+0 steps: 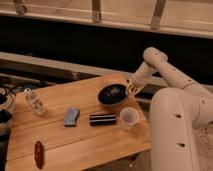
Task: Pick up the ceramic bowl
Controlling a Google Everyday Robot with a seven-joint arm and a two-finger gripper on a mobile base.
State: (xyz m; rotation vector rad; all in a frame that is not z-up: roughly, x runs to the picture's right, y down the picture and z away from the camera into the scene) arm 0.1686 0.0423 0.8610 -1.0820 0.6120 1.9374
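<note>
The ceramic bowl (112, 94) is a shallow, glossy black bowl with faint light specks inside. It is held above the far right part of the wooden table (60, 137). My gripper (132, 89) is at the bowl's right rim, holding it, and comes down from the white arm (165, 70) on the right. The gripper's tips are partly hidden against the bowl's dark rim.
A small translucent white cup (128, 117) stands just in front of the bowl. A black oblong object (102, 119) and a blue-grey packet (71, 116) lie mid-table. A small bottle (36, 102) stands at the left and a red object (38, 152) lies at the front left. My white body (180, 130) fills the right.
</note>
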